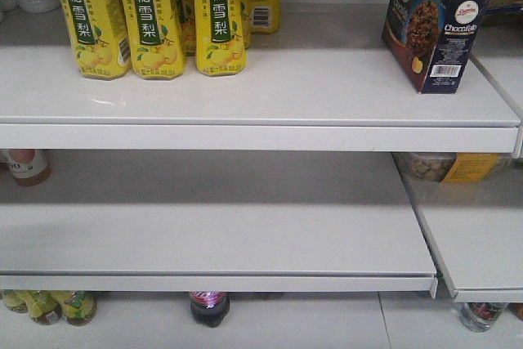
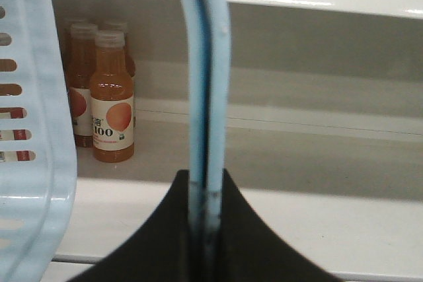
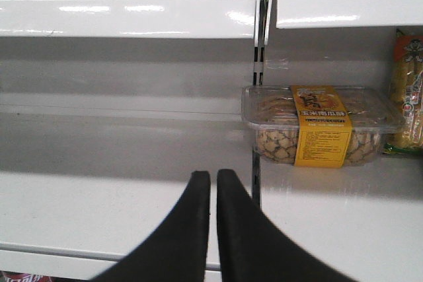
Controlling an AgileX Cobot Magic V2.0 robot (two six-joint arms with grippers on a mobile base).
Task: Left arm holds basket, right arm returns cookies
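Foreground, left wrist view: the left gripper (image 2: 201,229) pinches a thin hoop handle (image 2: 206,84) of the light blue basket (image 2: 30,163), whose slotted wall fills the left edge; orange juice bottles (image 2: 111,97) stand on the shelf behind. Right wrist view: the right gripper (image 3: 213,229) hangs before the middle shelf (image 3: 119,183), fingers pressed together with nothing between them (a narrow slit only), near a clear tray of biscuits with a yellow band (image 3: 320,127). Front view: the cookies box (image 1: 433,26) stands upright on the top shelf (image 1: 270,96) at its right end, well apart from the yellow pear drink bottles (image 1: 155,14). Judged state: the return appears complete, the box shelved and released; only withdrawing the right arm seems left, the basket hold continuing.
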